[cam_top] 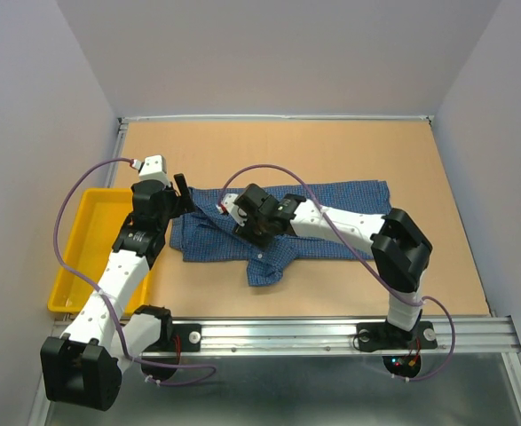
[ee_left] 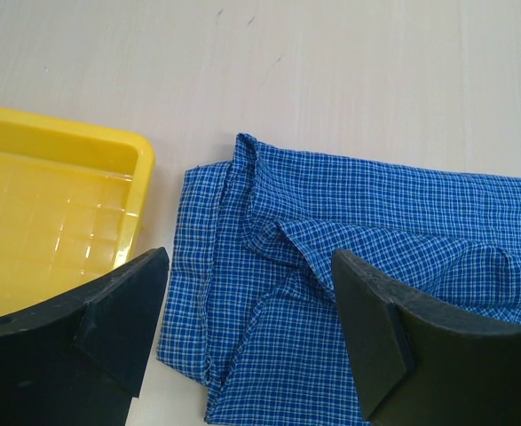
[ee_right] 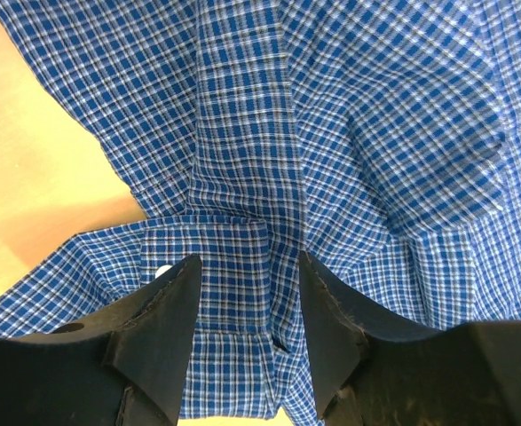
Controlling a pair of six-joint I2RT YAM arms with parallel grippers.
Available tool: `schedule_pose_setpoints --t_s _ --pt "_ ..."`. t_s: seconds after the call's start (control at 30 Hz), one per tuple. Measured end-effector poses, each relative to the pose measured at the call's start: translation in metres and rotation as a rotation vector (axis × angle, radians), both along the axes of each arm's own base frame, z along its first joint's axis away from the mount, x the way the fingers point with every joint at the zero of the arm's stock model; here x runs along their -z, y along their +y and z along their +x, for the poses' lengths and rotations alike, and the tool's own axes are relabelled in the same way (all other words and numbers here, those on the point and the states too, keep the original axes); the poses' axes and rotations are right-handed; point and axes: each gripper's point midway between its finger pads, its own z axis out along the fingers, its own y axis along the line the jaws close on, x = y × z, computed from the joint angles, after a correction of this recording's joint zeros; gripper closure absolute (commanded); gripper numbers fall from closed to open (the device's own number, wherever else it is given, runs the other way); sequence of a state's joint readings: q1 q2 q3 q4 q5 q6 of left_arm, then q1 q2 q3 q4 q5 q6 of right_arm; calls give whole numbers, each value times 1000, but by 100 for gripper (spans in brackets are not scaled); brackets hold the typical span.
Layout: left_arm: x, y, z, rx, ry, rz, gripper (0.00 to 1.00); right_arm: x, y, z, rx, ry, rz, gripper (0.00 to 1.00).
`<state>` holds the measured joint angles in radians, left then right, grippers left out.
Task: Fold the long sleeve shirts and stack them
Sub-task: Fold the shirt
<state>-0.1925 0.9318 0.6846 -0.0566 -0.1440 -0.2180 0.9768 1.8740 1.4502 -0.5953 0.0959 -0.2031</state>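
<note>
We are looking at the blue checked shirt (cam_top: 353, 197) lying across the middle of the tabletop (cam_top: 331, 151) in the overhead view. It is half gathered, with one flap trailing toward the lower centre of the frame. The right end effector (ee_right: 249, 266) is sitting low over the cloth. Its jaws are narrowed to about half and straddling a buttoned cuff (ee_right: 211, 240) at the bottom centre of the wrist view, and we cannot tell whether they are already pinching it. The left end effector (ee_left: 249, 266) is hovering with its jaws wide, holding nothing, above the shirt's crumpled left edge. The yellow tray (ee_left: 65, 129) is sitting just beside that edge, at the left of the frame. The main risk we are weighing is a shallow or off-centre pinch on the right. The cuff band is lying over other layers, so the jaws could take only the top layer and let it slip free, or take several layers and drag the whole body when lifting. Either way the fold would be spoiled. We are also worrying about the ridges and puckers showing in both wrist views, since folding over them would be locking in a lumpy, crooked bundle that stacks badly. On the left, a descent that is slightly off could be catching the tray rim or pushing cloth onto it. With both arms crowding the same stretch of fabric, they could pull against each other and twist the sleeve.
</note>
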Motion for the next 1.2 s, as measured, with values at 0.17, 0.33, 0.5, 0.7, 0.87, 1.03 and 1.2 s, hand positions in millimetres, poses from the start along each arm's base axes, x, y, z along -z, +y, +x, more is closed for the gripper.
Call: schedule_pose_setpoints --t_s 0.17,0.33,0.5,0.7,0.87,1.03,1.2 --pt "0 0 0 -1 0 0 14 17 1 -4 -20 37 -28 48" --pt "0 0 0 -1 0 1 14 33 0 -9 -34 77 -50 72" --pt "0 1 0 -5 0 3 14 35 1 -18 -60 116 -46 98" --pt "0 1 0 -7 -1 3 14 31 5 -51 -132 223 -41 99" --pt "0 1 1 -6 -2 3 14 -3 26 -107 -264 296 20 99" --pt "-2 3 1 -15 -8 6 14 -40 64 -164 -403 309 100 99" --pt "-15 10 -2 -53 -52 10 14 -70 92 -218 -523 319 167 99"
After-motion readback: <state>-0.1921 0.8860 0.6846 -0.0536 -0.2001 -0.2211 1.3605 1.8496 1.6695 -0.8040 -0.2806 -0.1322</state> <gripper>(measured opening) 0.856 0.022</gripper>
